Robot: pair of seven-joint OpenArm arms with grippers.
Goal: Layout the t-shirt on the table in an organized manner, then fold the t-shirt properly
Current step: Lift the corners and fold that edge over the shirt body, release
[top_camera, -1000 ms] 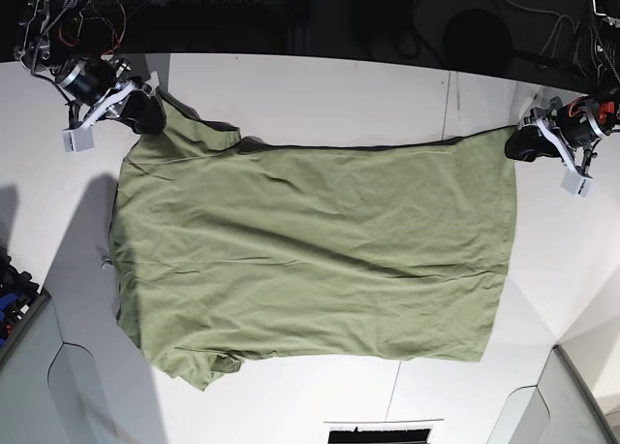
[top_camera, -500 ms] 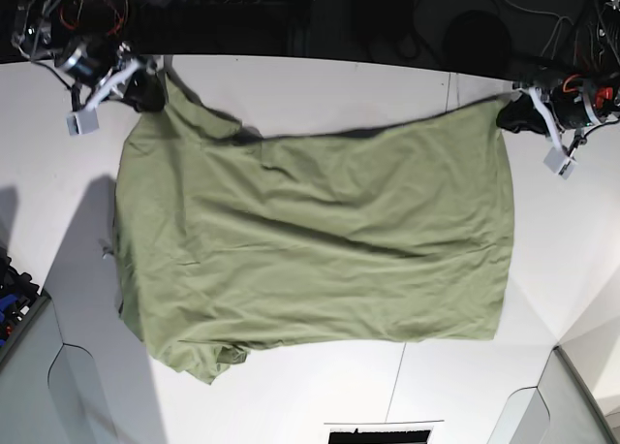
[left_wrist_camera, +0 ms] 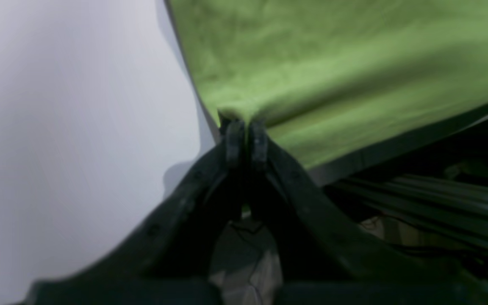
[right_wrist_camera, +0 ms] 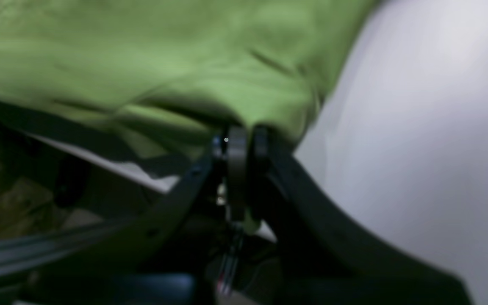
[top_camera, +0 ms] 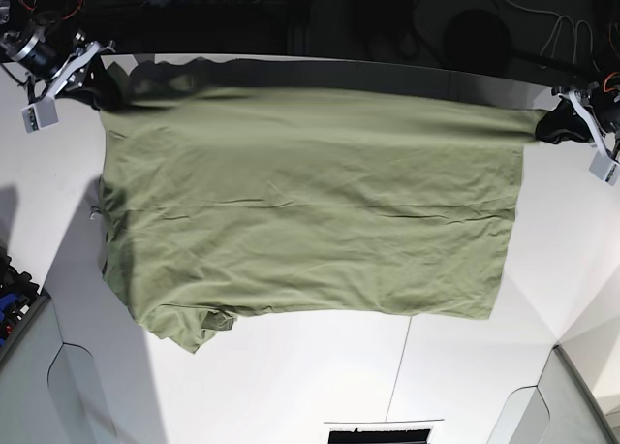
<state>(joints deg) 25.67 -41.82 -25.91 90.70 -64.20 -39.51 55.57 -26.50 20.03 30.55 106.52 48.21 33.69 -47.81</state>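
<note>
While each claw [left_wrist_camera: 246,140] [right_wrist_camera: 244,142] pinches a far corner, the t-shirt [top_camera: 310,206] spans the table [top_camera: 291,386].

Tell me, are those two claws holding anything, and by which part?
Yes. Both hold the olive green fabric t-shirt: the left gripper and the right gripper are each shut on a far corner of it, with the cloth stretched between them above the white table.

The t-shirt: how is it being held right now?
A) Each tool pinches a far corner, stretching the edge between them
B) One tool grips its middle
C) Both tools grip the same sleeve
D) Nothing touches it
A: the left tool and the right tool are each shut on an opposite far corner of the t-shirt.
</note>
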